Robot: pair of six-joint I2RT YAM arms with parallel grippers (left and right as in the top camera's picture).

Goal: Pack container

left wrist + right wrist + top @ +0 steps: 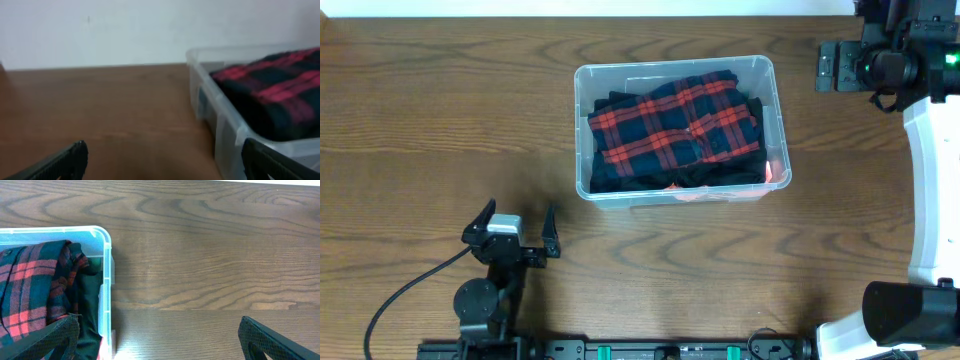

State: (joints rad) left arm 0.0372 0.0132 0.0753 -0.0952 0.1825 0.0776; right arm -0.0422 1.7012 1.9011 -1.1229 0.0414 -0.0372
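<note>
- The container (581,130), long side running left to right, holds a red checked cloth (675,130).
- My left pincer (513,228) is spread wide, empty, near the container's front left corner.
- My right pincer (160,335) is spread wide, empty, beside its back right corner, about as near.

View down past the right gripper (157,341) to 1 corner of a clear container (106,275) on a wood-grain counter (210,255).
The container's rounded corner and thick rim fill the left side. Inside lies a red and dark plaid cloth (30,290), with a dark green cloth (91,311) between it and the clear wall. The gripper's 2 black jaws show at the bottom edge, spread wide: 1 over the container's contents, 1 over bare counter.
</note>
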